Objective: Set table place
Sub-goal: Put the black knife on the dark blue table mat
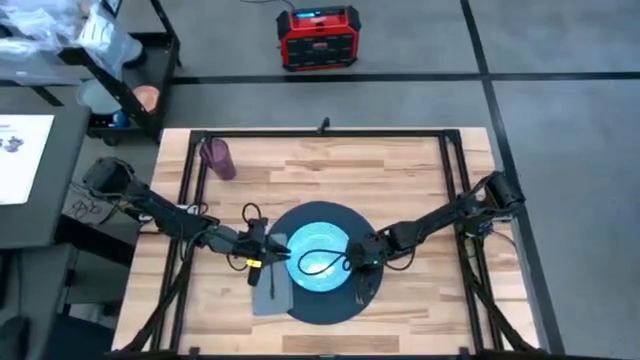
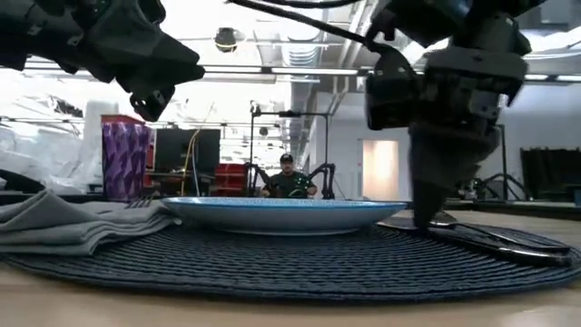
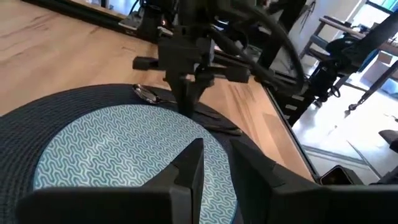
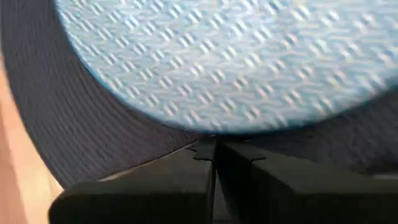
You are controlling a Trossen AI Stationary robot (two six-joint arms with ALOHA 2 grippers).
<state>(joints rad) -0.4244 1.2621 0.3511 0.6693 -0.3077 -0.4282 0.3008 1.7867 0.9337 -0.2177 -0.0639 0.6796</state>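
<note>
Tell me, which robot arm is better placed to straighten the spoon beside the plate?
Right. The right gripper is down at the spoon, on the right side of the mat. The left gripper hovers across the plate, near the napkin.

Plate (image 1: 320, 250) centred on place (image 1: 330, 308), napkin (image 1: 268, 294) left, cutlery (image 2: 490, 238) right, on table (image 1: 400, 170)
</note>
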